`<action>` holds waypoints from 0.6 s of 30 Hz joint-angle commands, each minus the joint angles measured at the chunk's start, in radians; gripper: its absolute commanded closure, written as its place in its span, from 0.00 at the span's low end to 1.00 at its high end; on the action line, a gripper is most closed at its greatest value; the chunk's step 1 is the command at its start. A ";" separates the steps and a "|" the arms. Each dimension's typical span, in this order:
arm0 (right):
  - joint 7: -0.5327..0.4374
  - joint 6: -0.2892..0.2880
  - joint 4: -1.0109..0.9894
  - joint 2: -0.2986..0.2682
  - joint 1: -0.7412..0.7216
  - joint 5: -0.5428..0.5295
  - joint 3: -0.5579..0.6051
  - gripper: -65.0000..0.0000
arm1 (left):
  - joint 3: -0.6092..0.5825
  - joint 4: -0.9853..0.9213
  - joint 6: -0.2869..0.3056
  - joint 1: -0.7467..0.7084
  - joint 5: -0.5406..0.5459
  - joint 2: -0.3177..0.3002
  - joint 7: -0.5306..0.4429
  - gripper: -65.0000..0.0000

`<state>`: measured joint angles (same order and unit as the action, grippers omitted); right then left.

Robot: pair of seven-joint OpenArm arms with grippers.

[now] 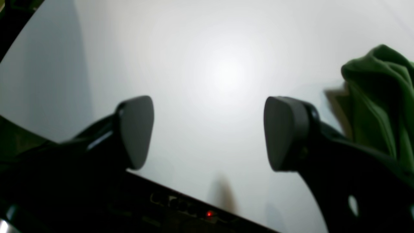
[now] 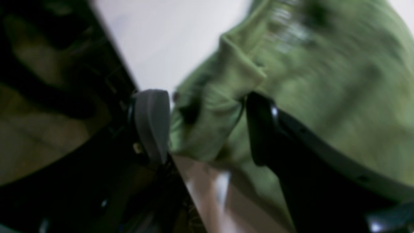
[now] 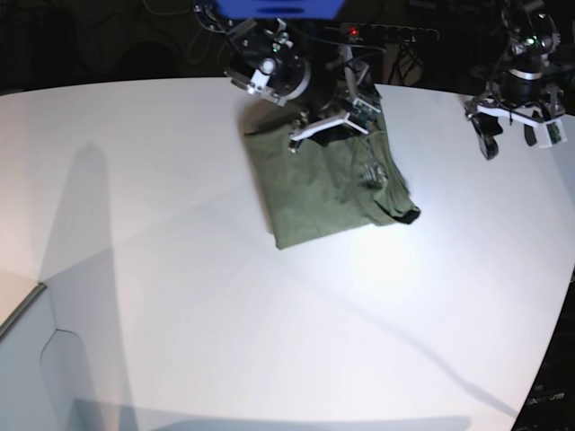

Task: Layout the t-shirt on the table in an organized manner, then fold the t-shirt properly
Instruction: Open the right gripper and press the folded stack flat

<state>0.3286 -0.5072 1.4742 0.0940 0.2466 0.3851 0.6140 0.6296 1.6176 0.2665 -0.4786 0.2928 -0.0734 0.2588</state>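
The olive-green t-shirt (image 3: 332, 189) lies in a rough rectangle at the back middle of the white table (image 3: 180, 269). My right gripper (image 3: 331, 126) is at the shirt's far edge. In the right wrist view it (image 2: 207, 126) stands open, with a bunched fold of the t-shirt (image 2: 323, 81) between its fingers, resting against the grey pad (image 2: 152, 123). That view is blurred. My left gripper (image 3: 519, 135) hovers over the back right of the table, open and empty. Its wrist view shows the left gripper (image 1: 208, 129) over bare table (image 1: 210, 64), with the t-shirt (image 1: 381, 97) at the right edge.
A power strip with a red light (image 3: 355, 31) lies behind the table's far edge, also seen in the left wrist view (image 1: 209, 213). The table's curved edge (image 3: 557, 305) runs down the right. A pale panel (image 3: 36, 359) stands at the bottom left.
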 commanded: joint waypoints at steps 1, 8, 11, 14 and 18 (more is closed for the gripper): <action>-0.024 0.032 0.007 0.063 0.021 0.053 0.056 0.43 | 0.028 0.020 0.003 -0.006 0.007 -0.012 -0.026 0.21; -0.024 0.032 0.116 0.033 -0.003 0.053 0.057 0.43 | 0.062 0.020 0.003 -0.006 0.007 -0.012 -0.026 0.21; -0.024 0.034 0.124 0.033 -0.026 0.053 -0.036 0.43 | 0.057 0.022 0.004 -0.006 0.007 -0.004 -0.026 0.21; -0.024 0.034 0.161 0.034 -0.033 0.053 -0.102 0.43 | 0.057 0.022 0.004 -0.004 0.007 -0.003 -0.026 0.21; -0.023 0.034 0.211 0.037 -0.056 0.053 -0.200 0.43 | 0.034 0.022 0.004 -0.004 0.007 -0.003 -0.026 0.21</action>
<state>0.3267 -0.4881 1.6676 0.1173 0.1997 0.4423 0.4068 0.6624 1.6196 0.2657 -0.4793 0.2928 -0.0681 0.2573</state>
